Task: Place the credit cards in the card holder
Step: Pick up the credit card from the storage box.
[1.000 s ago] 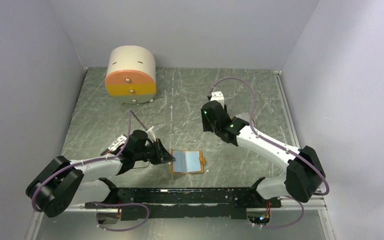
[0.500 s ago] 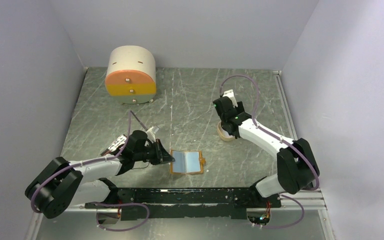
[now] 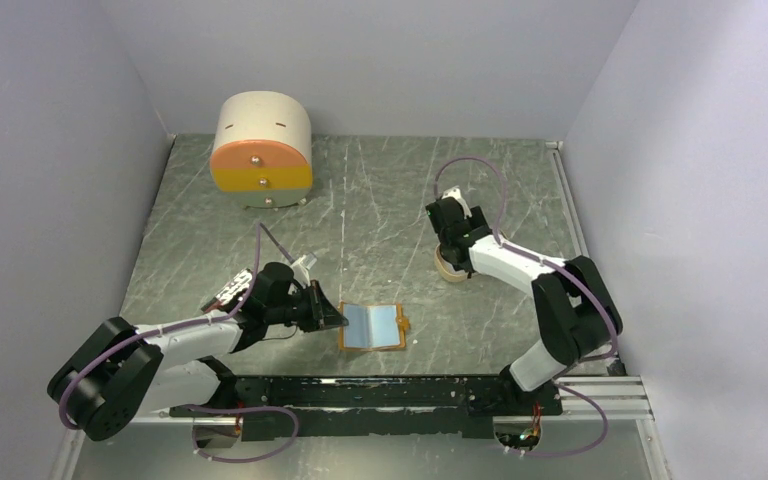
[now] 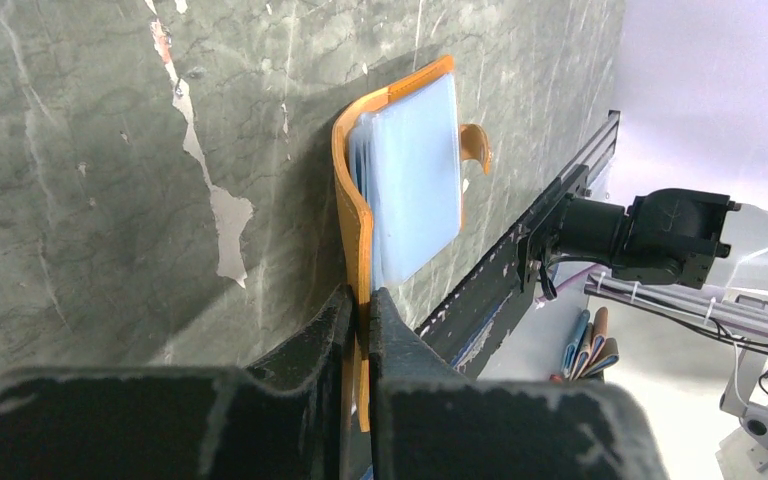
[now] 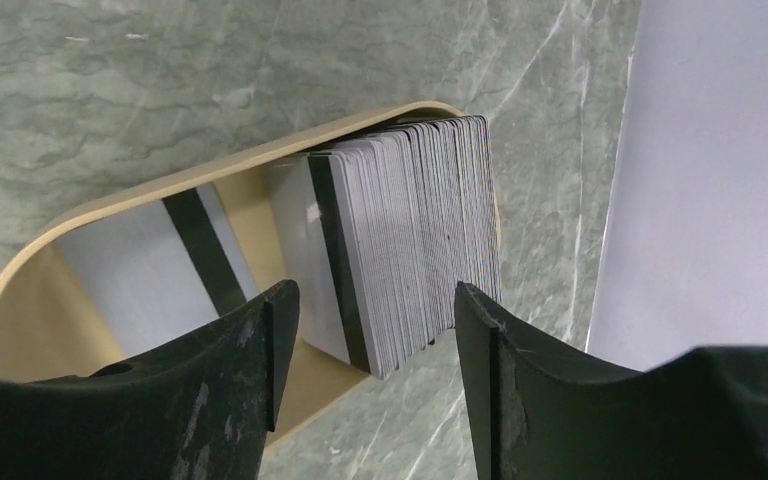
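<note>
My gripper [image 5: 375, 300] hangs with its two dark fingers [image 5: 240, 390] spread apart above a tan oval tray [image 5: 160, 195] on the green marbled table [image 5: 110, 80]. A thick stack of pale grey cards [image 5: 410, 220] stands on edge at the tray's right end, showing in the gap between my fingers. I cannot tell whether I touch it. A single card [image 5: 130, 270] with a dark stripe lies tilted in the tray's left part. A pale wall [image 5: 720, 150] runs along the right.
</note>
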`<state>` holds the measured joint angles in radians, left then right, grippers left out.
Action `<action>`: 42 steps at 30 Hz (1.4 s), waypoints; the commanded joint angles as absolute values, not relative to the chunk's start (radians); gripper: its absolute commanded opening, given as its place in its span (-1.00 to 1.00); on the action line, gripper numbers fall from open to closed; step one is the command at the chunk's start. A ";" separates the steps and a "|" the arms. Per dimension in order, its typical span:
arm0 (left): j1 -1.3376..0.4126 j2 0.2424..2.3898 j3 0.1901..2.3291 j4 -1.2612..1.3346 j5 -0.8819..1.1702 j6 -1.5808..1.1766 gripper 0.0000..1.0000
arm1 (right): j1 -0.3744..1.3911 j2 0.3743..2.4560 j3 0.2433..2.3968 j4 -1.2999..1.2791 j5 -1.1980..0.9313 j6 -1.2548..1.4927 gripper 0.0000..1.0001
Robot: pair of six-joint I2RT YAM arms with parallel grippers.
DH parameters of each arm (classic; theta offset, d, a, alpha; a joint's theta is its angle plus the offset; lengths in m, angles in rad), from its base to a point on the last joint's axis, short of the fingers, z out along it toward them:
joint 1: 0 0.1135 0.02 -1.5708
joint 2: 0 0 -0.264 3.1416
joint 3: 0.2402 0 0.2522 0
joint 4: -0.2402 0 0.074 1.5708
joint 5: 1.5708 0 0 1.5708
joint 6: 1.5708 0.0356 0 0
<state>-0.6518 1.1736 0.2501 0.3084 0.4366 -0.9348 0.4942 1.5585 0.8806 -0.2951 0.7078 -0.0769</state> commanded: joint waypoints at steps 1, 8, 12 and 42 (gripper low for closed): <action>-0.656 1.162 0.252 0.308 0.428 -0.922 -0.82 | 0.471 1.599 0.874 -0.228 0.760 -0.111 0.25; -0.656 1.151 0.252 0.288 0.416 -0.916 -0.82 | 0.468 1.675 0.886 -0.209 0.809 -0.114 0.26; -0.656 1.151 0.249 0.291 0.410 -0.918 -0.82 | 0.467 1.693 0.884 -0.205 0.809 -0.115 0.23; -0.657 1.204 0.261 0.316 0.430 -0.916 -0.82 | 0.468 1.620 0.914 -0.279 0.805 -0.068 -0.12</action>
<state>-0.6518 1.2045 0.2504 0.2951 0.4294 -0.9306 0.4770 1.6444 0.8970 -0.2611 0.7853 -0.0841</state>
